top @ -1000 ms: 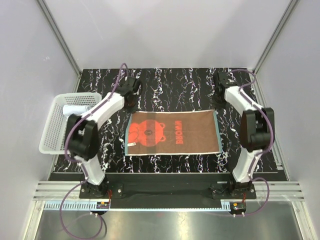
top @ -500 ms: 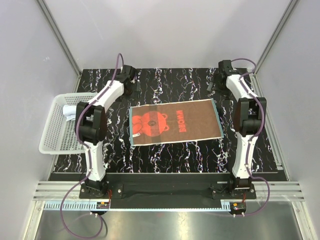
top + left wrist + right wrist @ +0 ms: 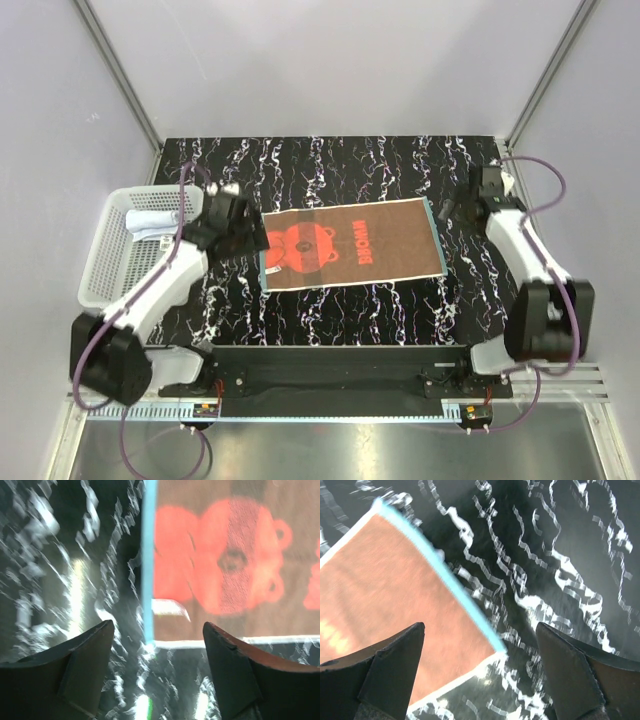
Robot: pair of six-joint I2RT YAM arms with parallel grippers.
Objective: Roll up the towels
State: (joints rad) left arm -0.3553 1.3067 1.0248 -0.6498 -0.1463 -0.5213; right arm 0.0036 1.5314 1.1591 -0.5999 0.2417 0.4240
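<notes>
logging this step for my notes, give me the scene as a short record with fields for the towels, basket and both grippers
brown towel: spread flat on the table, not rolled
pale towel: in the basket at the table's left side
left gripper: open, empty, at the brown towel's left edge
right gripper: open, empty, at the brown towel's right edge

Teal-edged towel (image 3: pixel 385 595) on marbled table (image 3: pixel 545 540)

Lab test cell: white panel walls (image 3: pixel 330 60), aluminium posts (image 3: pixel 115 70), marbled tabletop (image 3: pixel 330 160)
</notes>
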